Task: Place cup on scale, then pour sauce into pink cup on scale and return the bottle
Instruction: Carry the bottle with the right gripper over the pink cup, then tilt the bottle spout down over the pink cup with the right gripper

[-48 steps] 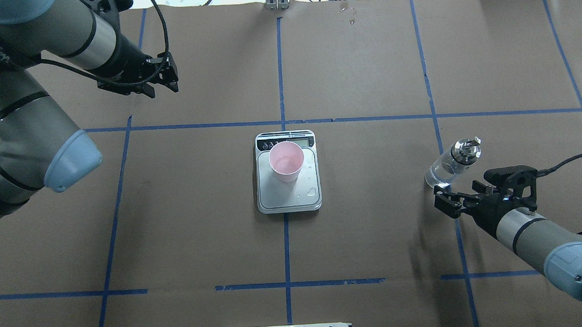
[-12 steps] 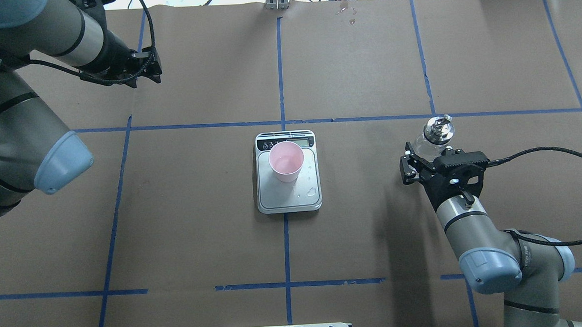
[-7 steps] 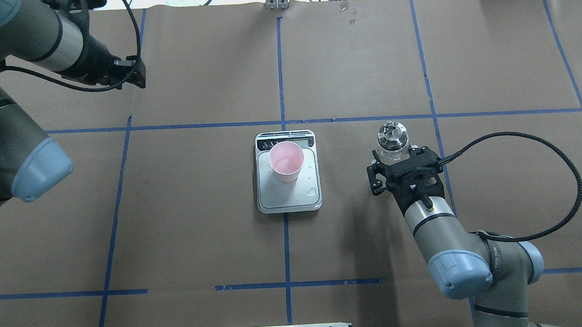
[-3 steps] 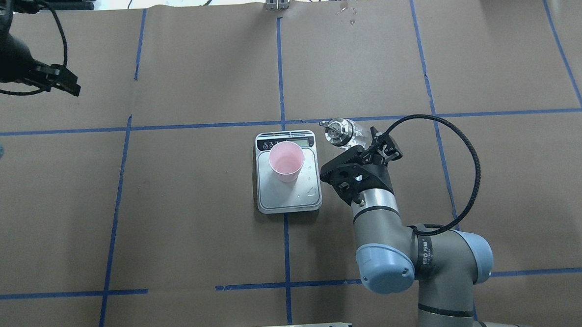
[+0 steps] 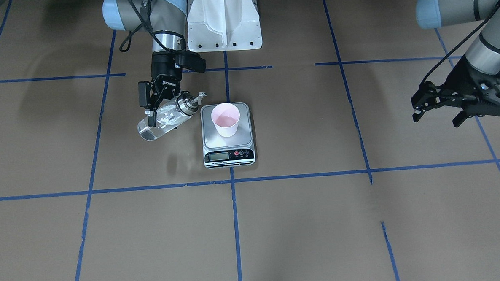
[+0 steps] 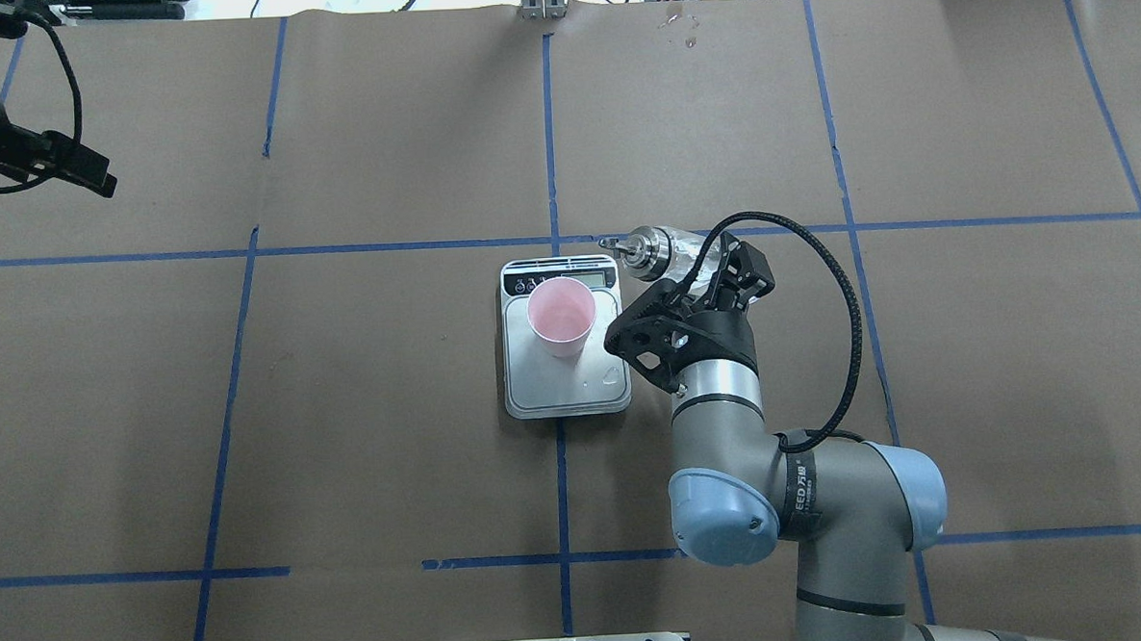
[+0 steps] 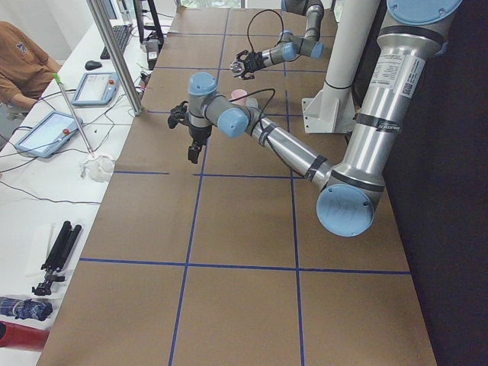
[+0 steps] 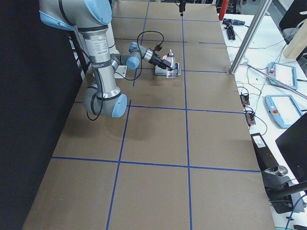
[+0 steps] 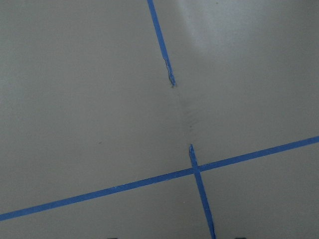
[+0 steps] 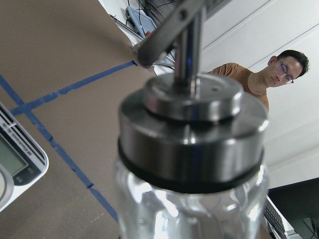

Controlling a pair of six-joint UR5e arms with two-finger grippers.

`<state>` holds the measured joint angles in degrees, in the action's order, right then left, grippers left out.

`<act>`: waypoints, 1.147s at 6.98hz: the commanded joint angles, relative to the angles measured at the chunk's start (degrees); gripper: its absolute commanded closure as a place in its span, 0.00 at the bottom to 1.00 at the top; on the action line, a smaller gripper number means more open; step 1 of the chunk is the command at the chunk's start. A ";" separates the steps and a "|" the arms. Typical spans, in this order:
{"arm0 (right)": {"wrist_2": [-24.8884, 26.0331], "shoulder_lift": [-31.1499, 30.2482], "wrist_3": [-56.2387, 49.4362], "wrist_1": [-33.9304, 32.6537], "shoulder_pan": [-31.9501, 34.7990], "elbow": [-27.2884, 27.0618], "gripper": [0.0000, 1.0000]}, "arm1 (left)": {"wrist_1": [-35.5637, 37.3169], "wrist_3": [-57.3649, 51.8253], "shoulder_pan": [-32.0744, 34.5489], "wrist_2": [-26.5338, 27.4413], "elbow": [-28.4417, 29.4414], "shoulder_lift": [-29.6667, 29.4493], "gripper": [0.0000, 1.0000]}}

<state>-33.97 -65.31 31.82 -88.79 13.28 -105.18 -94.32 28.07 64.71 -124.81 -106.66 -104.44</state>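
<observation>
The pale pink cup (image 5: 226,119) (image 6: 562,313) stands upright on the silver scale (image 5: 214,138) (image 6: 559,390) at the table's middle. My right gripper (image 5: 155,114) (image 6: 713,271) is shut on the clear glass bottle (image 5: 164,119) (image 6: 662,249) and holds it in the air, tilted. Its metal spout points toward the scale's corner beside the cup, short of the cup's rim. No stream shows. The right wrist view is filled by the bottle's steel collar (image 10: 192,134). My left gripper (image 5: 436,115) (image 6: 88,176) hangs open and empty, far off to the side.
Brown paper with blue tape lines (image 9: 197,169) covers the table. The white robot base (image 5: 223,19) stands behind the scale. A person in an orange shirt (image 10: 249,79) sits at the side bench, among tablets (image 7: 46,131) and cables.
My right gripper closed on the bottle at the right, lifted it and carried it left to the scale, tilting it spout-first. My left arm drew back toward the table's left edge.
</observation>
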 commanded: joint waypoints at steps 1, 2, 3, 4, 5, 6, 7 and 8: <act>1.18 3.24 -3.58 -11.79 -0.19 -0.03 1.00 | 0.01 -0.21 0.16 -0.08 0.48 0.64 0.00; 1.27 3.43 -4.39 -14.54 -0.62 -0.03 1.00 | 0.10 0.40 0.16 -1.04 1.79 0.64 0.00; 1.36 3.52 -9.53 -14.75 -0.63 -0.11 1.00 | -0.08 0.41 0.07 -1.40 2.41 0.64 0.00; 1.36 4.22 -12.19 -14.84 -0.63 0.15 1.00 | -0.16 0.58 0.16 -1.49 2.42 0.64 0.00; 1.36 4.31 -13.78 -14.92 -0.54 0.15 1.00 | -0.34 0.58 0.16 -1.40 2.24 0.64 0.00; 1.45 4.23 -17.19 -15.10 -0.45 0.15 1.00 | -0.43 0.58 0.16 -1.49 1.98 0.55 0.00; 1.45 4.23 -18.10 -15.19 -0.45 0.15 1.00 | -0.52 0.58 0.16 -1.49 1.72 0.64 0.00; 1.80 4.23 -20.63 -15.19 -0.36 0.15 1.00 | -0.52 0.50 0.16 -1.49 1.63 0.64 0.00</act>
<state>-32.45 -61.09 13.88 -103.92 12.84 -105.03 -94.79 28.63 64.86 -126.29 -104.85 -103.82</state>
